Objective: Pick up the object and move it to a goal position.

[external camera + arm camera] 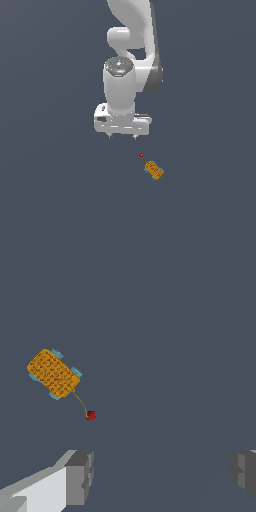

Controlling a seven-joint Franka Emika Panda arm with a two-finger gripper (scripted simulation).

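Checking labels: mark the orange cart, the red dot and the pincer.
orange cart [53,373]: wrist view, middle of its studded top.
red dot [90,415]: wrist view, its centre.
pincer [123,136]: exterior view, midway between fingertips.

This is a simulated scene, not a real room: a flat, uniform slate-grey ground fills both views with no walls, furniture or table edge. The white Panda arm [131,60], the orange studded toy cart [154,170] and the dark-red dot [141,155] look computer-rendered.

Flat, even, dim render; sharp throughout, no glare.
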